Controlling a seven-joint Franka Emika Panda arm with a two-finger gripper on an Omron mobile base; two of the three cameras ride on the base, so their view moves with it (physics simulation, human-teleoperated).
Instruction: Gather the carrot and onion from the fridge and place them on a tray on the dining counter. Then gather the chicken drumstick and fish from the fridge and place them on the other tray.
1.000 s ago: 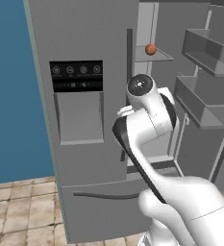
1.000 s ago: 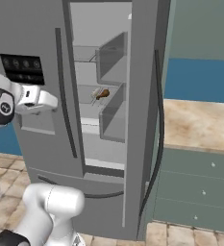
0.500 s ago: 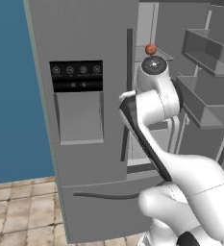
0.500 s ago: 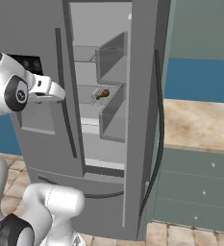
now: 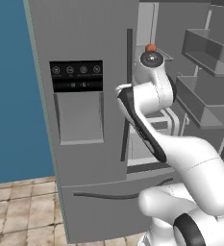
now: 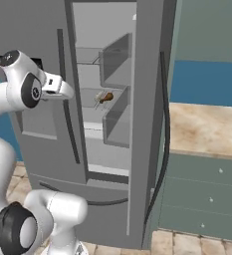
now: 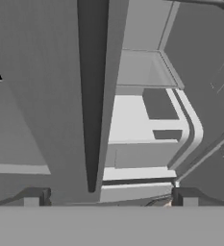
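Now the gripper [image 7: 108, 197] is spread wide and empty, its tips framing the edge of the closed fridge door [image 7: 60, 96], with the open compartment just beyond and to the hand's right. Ahead of the hand, on a middle shelf, lies the drumstick [image 6: 105, 97]; a small orange-red item [image 5: 150, 47], likely the onion or carrot, sits on a shelf past the arm's top joint. Which it is I cannot tell, and the fish is not made out. The drumstick looks light and stiff but rounded and probably slick, so I judge pinching across the narrow bone end safest; a round onion would roll, so it should be taken across its middle. Compared with a second ago, the arm has swung from in front of the dispenser panel [image 5: 77, 76] toward the opening, and the jaws have stayed wide.
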